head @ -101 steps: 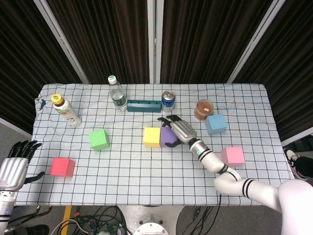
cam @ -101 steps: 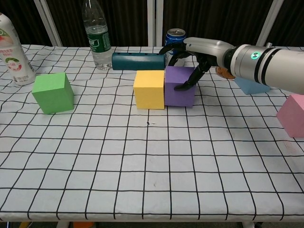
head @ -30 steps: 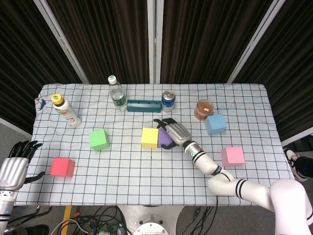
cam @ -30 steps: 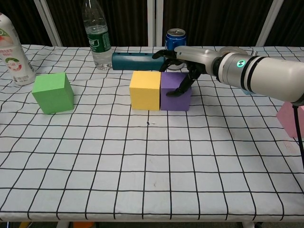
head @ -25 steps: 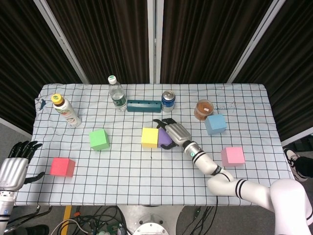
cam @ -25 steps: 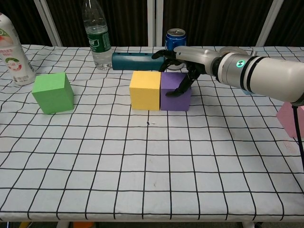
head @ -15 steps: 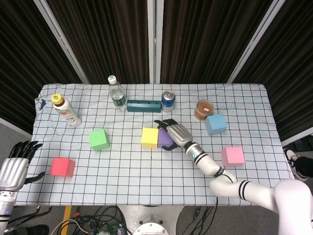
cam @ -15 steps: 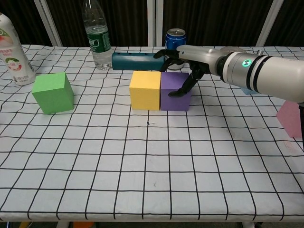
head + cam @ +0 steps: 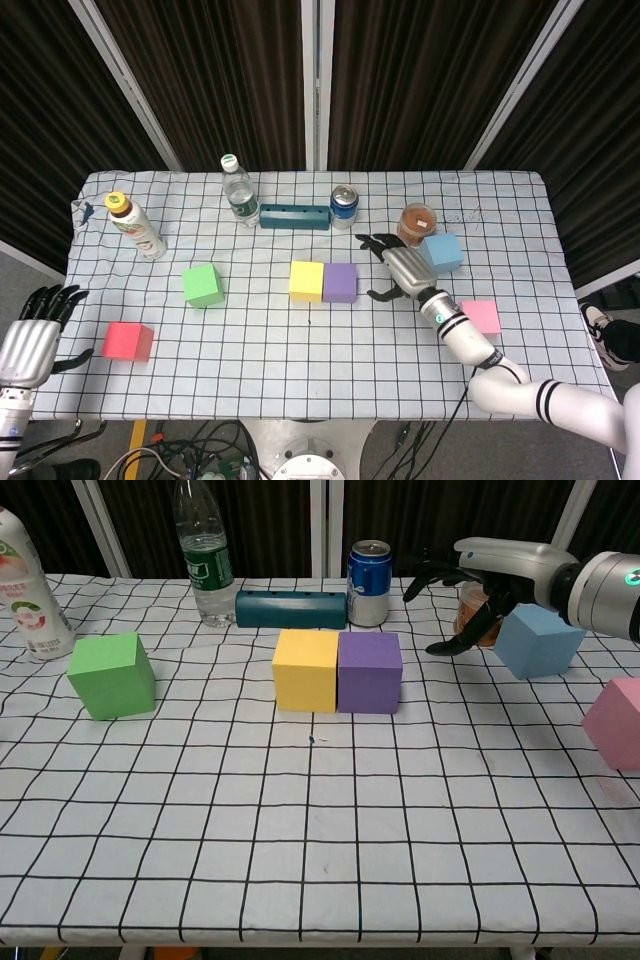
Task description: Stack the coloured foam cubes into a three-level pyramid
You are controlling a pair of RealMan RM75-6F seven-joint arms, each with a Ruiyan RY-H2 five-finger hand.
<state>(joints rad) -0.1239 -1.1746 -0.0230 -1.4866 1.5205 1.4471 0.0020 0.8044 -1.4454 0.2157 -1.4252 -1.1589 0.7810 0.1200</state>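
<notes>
My right hand (image 9: 398,270) hangs above the table with the fingers spread and holds nothing. My left hand (image 9: 32,335) waits off the near left corner of the table, also spread and holding nothing, far from all the work.

The yellow cube (image 9: 306,280) and the purple cube (image 9: 340,282) stand side by side and touch each other; both are to the left of my right hand, the purple one nearer, with a clear gap between it and my fingertips. I judge that these two begin the bottom row, which needs a third cube.

The blue cube (image 9: 441,252) is just beside my right hand, on its right and a little further from me. It seems the natural next one, and my right hand is much the nearer. The pink cube (image 9: 480,316) lies to the right and closer to me. The green cube (image 9: 203,284) and the red cube (image 9: 127,341) are nearer to my left hand.
</notes>
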